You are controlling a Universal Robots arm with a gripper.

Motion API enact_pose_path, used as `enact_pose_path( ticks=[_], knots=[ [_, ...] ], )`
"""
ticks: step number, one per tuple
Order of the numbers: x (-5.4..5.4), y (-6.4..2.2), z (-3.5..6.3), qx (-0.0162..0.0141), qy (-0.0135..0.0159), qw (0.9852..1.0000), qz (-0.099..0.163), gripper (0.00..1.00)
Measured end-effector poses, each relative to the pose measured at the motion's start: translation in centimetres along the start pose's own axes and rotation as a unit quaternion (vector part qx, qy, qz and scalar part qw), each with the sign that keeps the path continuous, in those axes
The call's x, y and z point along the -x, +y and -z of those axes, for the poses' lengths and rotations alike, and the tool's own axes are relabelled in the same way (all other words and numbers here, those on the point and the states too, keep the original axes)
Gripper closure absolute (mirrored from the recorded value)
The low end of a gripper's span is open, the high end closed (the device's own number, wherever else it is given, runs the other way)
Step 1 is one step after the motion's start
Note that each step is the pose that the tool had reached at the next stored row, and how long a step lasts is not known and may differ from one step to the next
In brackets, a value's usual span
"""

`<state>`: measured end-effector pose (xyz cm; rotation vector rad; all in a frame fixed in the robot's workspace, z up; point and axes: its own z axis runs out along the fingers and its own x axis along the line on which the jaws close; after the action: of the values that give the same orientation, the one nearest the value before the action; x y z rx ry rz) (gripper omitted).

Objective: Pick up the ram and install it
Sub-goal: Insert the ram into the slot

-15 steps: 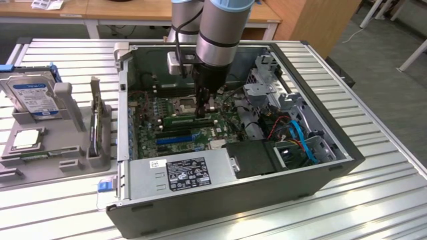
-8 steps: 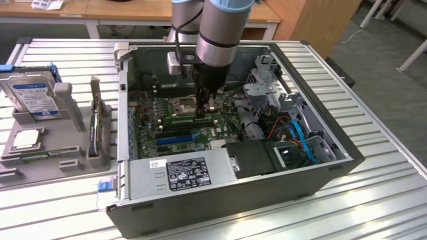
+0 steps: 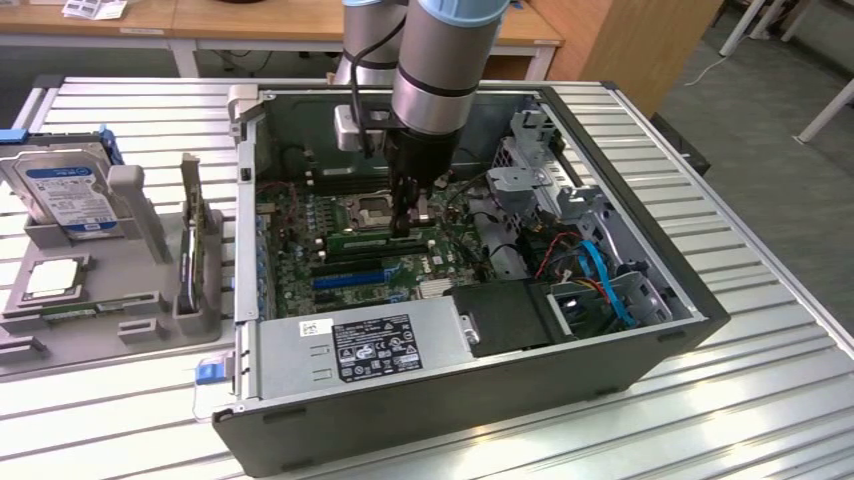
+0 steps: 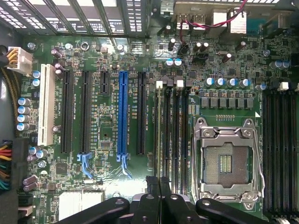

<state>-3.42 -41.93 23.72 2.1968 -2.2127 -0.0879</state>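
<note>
Starting at the exterior view's left, the grey tray (image 3: pixel 40 345) holds the hard drive (image 3: pixel 60 190) and the square CPU chip (image 3: pixel 51 278). A thin dark piece stands upright in its holder, and you cannot tell what it is.

Further right is the open computer case (image 3: pixel 441 420), with the arm reaching straight down into it. The gripper (image 3: pixel 407 222) sits low over the motherboard, just beside the CPU socket. A long green strip, which I take for the ram (image 3: pixel 380 241), lies along the memory slots directly under the fingertips. So the pick-up looks done and the stick is at its slot. Whether it is fully seated and latched is hard to judge from this angle.

The wrist view adds detail. Passing the blue expansion slot (image 4: pixel 123 114), you reach the gripper (image 4: pixel 159 186), its fingers pressed together over the leftmost of the black memory slots (image 4: pixel 175 135). The CPU socket (image 4: pixel 225 163) beside them is empty. The exterior view gives you the green face of the stick and the tray.
</note>
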Motion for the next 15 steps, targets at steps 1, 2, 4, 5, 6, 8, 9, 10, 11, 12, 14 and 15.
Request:
enact_pose_path(
  ticks=[1, 2, 4, 5, 6, 8, 9, 10, 11, 12, 14, 15],
  knots=[
    [0.0, 0.0, -0.01, -0.0001, 0.0, 1.0, 0.0, 0.89],
    [0.0, -0.01, -0.04, -0.0001, -0.0002, 1.0, 0.0, 0.89],
    [0.0, -0.01, -0.09, -0.0001, -0.0001, 1.0, 0.0, 0.89],
    [0.0, -0.01, -0.09, 0.0, 0.0, 1.0, 0.0, 0.89],
    [0.0, -0.01, -0.09, 0.0, 0.0, 1.0, 0.0, 0.89],
    [0.0, 0.02, -0.09, 0.0, 0.0, 1.0, 0.0, 0.89],
    [0.0, 0.02, -0.09, 0.0, 0.0, 1.0, 0.0, 0.89],
    [0.0, 0.02, -0.09, 0.0, 0.0, 1.0, 0.0, 0.89],
    [0.0, 0.02, -0.1, 0.0, 0.0, 1.0, 0.0, 0.89],
    [0.0, 0.02, -0.1, 0.0, -0.0001, 1.0, 0.0, 0.89],
    [0.0, 0.02, -0.15, -0.0001, -0.0003, 1.0, 0.0, 0.89],
    [0.0, 0.01, -0.17, -0.0001, -0.0002, 1.0, 0.0, 0.89]
  ],
)
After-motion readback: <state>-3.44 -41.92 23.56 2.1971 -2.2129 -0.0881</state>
